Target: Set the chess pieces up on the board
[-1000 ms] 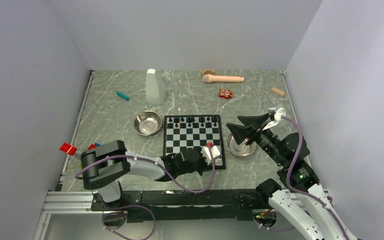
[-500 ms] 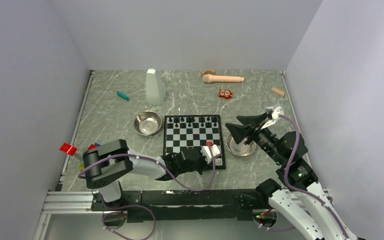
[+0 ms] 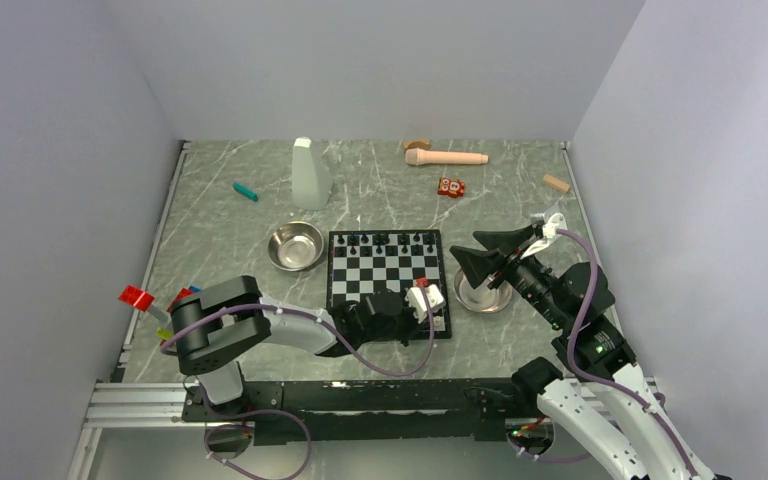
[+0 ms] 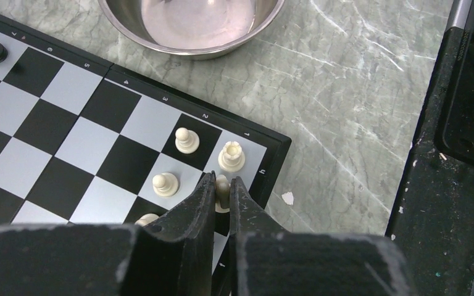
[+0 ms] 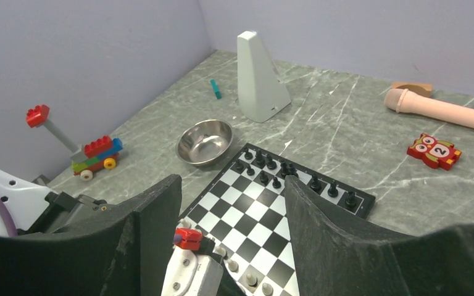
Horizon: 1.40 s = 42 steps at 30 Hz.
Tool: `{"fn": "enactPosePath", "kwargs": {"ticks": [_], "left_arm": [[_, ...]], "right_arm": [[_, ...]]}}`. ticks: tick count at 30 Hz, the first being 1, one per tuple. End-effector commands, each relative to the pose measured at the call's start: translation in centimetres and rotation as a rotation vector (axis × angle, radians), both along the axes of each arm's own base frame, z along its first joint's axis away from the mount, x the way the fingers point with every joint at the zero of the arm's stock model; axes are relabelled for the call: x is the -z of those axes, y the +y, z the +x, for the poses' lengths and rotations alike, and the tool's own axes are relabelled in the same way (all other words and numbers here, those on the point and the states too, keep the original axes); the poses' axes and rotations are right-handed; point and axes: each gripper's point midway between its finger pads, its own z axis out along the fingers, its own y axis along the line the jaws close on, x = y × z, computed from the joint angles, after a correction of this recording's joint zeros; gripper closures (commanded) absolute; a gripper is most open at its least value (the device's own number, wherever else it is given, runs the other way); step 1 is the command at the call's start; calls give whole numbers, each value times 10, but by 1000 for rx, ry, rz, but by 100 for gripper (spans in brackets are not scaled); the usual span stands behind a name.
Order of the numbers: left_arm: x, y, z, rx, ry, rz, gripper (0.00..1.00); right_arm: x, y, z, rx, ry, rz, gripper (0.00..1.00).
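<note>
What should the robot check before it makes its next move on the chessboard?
1. The left gripper clear of the white piece between its fingers: cannot tell.
2. The white rook and pawns beside it upright: ok.
3. The right gripper open and empty: ok.
4. The black pieces standing along the far edge of the board: ok.
5. More pieces waiting in the steel bowl: cannot tell, only part shows.

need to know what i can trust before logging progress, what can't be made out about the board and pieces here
- Left wrist: the fingers hide the base of the white piece between them; whether the left gripper grips it is unclear.
- Top external: the left arm covers the board's near rows; the black pieces are too small to identify.
- Right wrist: the right gripper's fingers block the board's near corners.
</note>
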Motion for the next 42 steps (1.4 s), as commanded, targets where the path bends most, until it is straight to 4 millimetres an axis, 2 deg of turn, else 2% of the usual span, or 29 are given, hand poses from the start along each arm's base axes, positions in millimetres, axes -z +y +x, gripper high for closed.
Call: {"fn": "enactPosePath", "kwargs": {"ticks": [1, 16, 21, 30, 34, 38, 42], "left_arm": [[-14, -13, 0, 31, -11, -43, 86], [-9, -8, 5, -5, -9, -23, 78], [-8, -7, 5, -9, -8, -19, 72], [-11, -3, 8, -31, -12, -20, 71], [-23, -5, 7, -23, -18, -28, 70], [-49, -7, 6, -12, -25, -58, 66], [-79, -3, 6, -32, -14, -82, 65]], "right_arm": [[-3, 3, 0, -15, -29, -2, 34], [-4, 4, -1, -22, -29, -2, 34], [-4, 3, -1, -22, -30, -1, 34], [-4, 4, -2, -27, -28, -3, 34], [-5, 3, -2, -23, -30, -1, 34], [-10, -1, -1, 2, -37, 14, 34], [-9, -19, 13, 143, 38, 50, 34]]}}
